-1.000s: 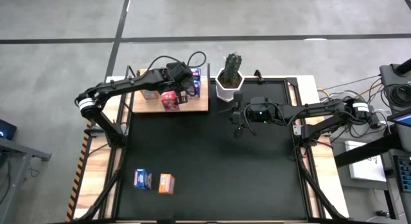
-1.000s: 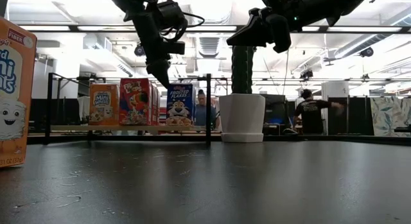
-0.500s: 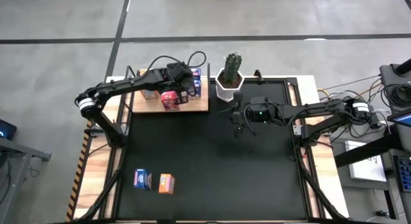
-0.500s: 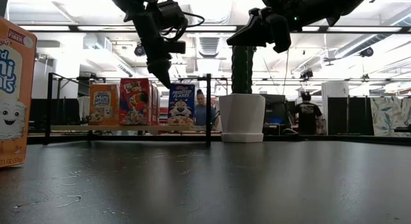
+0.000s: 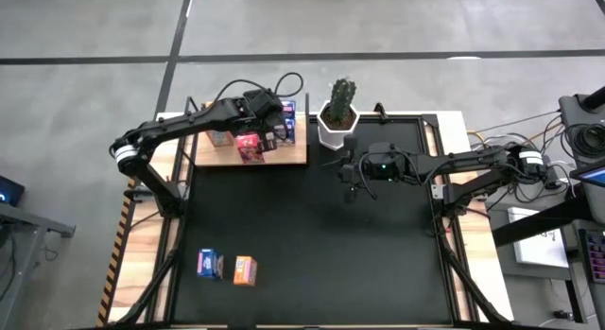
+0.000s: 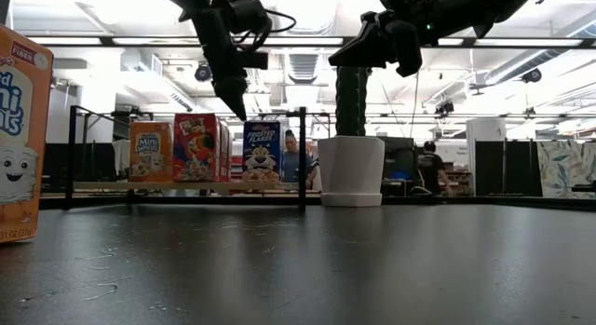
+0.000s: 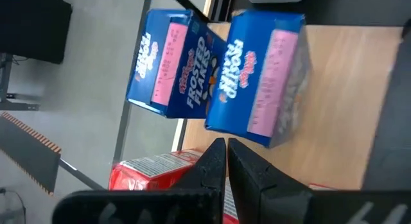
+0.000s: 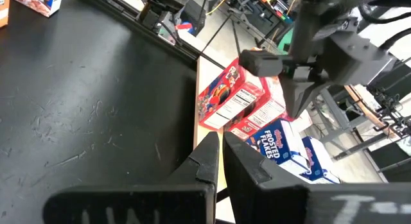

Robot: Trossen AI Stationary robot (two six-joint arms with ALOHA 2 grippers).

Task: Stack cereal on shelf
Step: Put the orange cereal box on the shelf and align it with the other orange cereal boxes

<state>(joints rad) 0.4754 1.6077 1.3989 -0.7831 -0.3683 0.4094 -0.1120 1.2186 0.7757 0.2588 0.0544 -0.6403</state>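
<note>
The shelf (image 5: 284, 152), a light-wood board with black posts, lies at the table's far left. On it stand cereal boxes: orange (image 6: 150, 151), red (image 6: 198, 147) and blue (image 6: 262, 151). The left wrist view shows two blue boxes (image 7: 168, 63) (image 7: 260, 76) and a red one (image 7: 154, 172). My left gripper (image 6: 239, 109) hangs shut just above them, slanting down, holding nothing. A blue box (image 5: 210, 264) and an orange box (image 5: 245, 270) stand on the black mat near the front left. My right gripper (image 5: 348, 179) waits shut in the air near the plant pot.
A white pot with a cactus (image 5: 337, 122) stands just right of the shelf, between the two arms. The near orange box fills the low view's left edge (image 6: 19, 129). People show in the room behind the table (image 6: 430, 169).
</note>
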